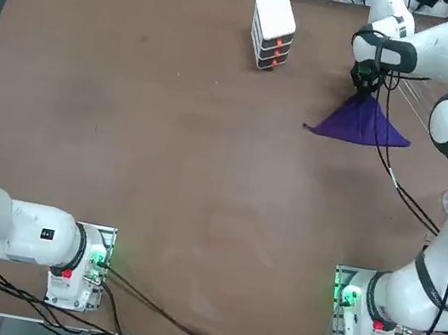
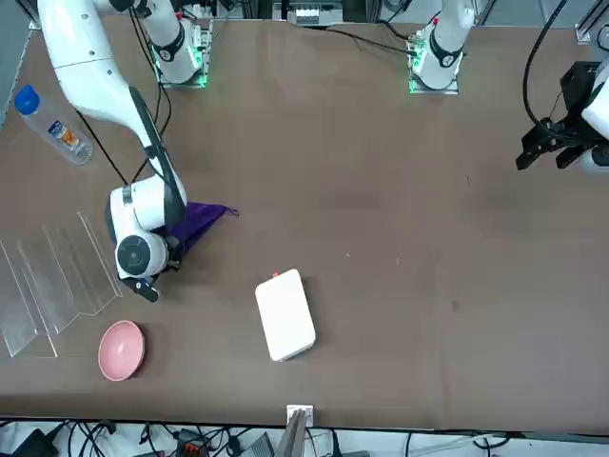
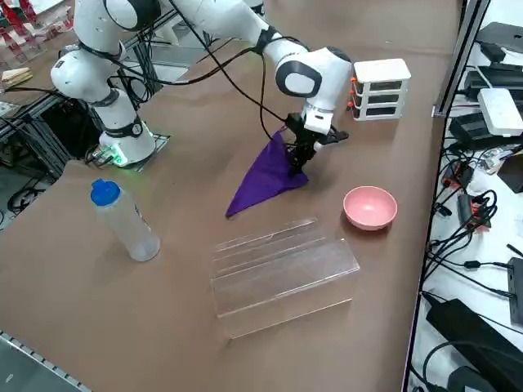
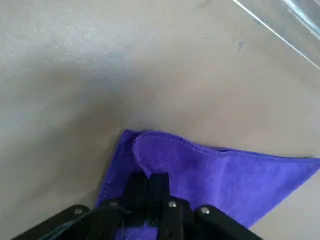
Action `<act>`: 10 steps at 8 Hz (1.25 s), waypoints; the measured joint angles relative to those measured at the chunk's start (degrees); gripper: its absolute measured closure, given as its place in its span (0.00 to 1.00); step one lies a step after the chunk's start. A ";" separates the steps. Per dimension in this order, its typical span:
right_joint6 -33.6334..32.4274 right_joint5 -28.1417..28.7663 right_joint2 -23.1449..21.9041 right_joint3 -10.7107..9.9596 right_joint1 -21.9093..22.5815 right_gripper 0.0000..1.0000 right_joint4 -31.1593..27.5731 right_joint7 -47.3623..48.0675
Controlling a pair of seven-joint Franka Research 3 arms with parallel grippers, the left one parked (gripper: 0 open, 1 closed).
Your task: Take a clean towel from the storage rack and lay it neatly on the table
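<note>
The deep purple towel (image 1: 360, 123) lies on the brown table (image 1: 167, 149) at its far right, spread in a triangle. My right gripper (image 1: 363, 89) stands near one corner, shut on the towel. In the wrist view the closed fingers (image 4: 149, 182) pinch a fold of the towel (image 4: 220, 170). From the right side the gripper (image 3: 298, 159) holds the towel (image 3: 261, 180) near a corner, down at the tabletop. The storage rack (image 3: 282, 265), clear and ribbed, sits beside the towel with nothing on it.
A white stacked box (image 1: 273, 28) with orange marks stands at the far middle of the table. A pink bowl (image 3: 369, 206) sits near the rack, and a water bottle (image 3: 122, 220) with a blue cap stands toward the right edge. Cables run from my arm past the towel.
</note>
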 joint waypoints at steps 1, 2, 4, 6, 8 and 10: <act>0.00 -0.02 -0.07 -0.02 -0.09 0.99 0.06 -0.18; -1.03 -0.03 -0.18 -0.02 -0.15 0.99 0.21 -0.29; -7.59 -0.03 -0.38 0.18 -0.02 0.99 0.64 -0.53; -13.73 0.00 -0.55 0.59 0.53 0.99 0.69 -0.28; -21.15 0.01 -0.61 0.73 1.38 0.99 0.60 1.93; -26.78 0.17 -0.78 0.73 1.61 0.99 0.03 4.65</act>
